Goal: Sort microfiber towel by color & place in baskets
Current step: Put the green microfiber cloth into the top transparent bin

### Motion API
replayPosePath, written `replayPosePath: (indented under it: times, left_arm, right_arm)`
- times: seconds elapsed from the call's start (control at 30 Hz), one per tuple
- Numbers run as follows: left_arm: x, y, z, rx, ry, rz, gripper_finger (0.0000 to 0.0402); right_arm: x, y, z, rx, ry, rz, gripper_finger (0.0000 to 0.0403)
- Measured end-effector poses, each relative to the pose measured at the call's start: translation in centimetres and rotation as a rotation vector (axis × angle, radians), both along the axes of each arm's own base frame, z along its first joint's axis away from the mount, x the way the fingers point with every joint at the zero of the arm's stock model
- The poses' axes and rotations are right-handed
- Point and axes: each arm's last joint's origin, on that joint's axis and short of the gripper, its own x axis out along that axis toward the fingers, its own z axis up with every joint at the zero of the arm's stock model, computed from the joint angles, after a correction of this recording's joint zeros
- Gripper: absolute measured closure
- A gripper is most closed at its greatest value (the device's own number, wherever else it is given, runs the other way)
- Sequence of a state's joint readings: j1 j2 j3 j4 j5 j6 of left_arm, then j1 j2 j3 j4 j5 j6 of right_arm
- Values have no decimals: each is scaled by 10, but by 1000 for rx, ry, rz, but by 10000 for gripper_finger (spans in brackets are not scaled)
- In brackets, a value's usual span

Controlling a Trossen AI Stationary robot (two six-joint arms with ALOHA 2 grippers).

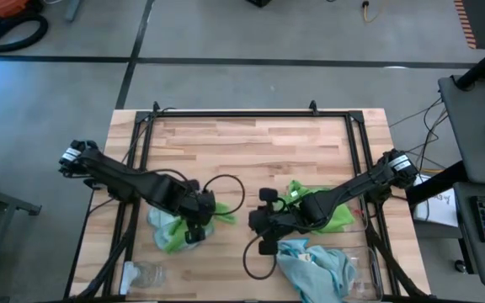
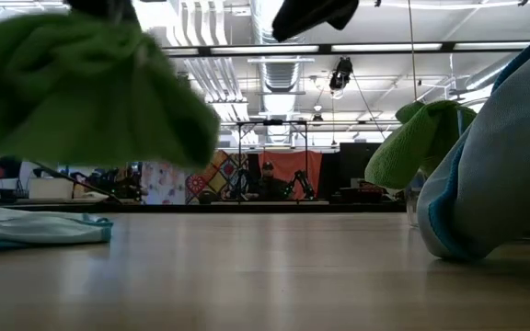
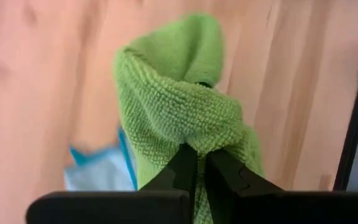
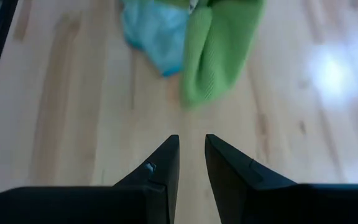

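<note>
Left end effector (image 1: 194,229) sits over the table's (image 1: 251,143) left front area, closed on a towel (image 1: 173,236) lifted above another towel (image 1: 160,220). Right end effector (image 1: 259,223) hovers at centre, near a towel heap (image 1: 318,265) to its right front. A jar (image 1: 146,273) stands at the left front edge.

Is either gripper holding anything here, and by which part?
The left gripper is shut on a green towel, pinching a bunched fold of it. The right gripper holds nothing, its fingers slightly apart over bare table.

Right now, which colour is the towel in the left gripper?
Lime green: the left gripper pinches the towel; the left wrist view shows it best.
</note>
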State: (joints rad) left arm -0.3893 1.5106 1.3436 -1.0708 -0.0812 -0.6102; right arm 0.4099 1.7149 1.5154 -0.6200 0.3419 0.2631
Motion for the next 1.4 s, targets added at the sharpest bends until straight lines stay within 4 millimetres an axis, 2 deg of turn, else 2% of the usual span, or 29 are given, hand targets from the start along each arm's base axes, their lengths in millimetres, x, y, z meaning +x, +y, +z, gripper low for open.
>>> replayPosePath:
  times: [0.23,0.37,0.87,1.4]
  left_arm:
    - [10,1,58,89,-233,7,398]
    - [13,0,72,88,-283,6,398]
    - [13,0,58,99,-235,16,398]
    - [19,-11,55,-27,-290,-1,398]
  right_arm:
    - [8,1,9,-43,-133,-14,330]
    - [12,3,13,-42,-184,3,330]
    - [14,2,15,-97,-220,-10,330]
    - [14,0,16,-159,-232,-33,330]
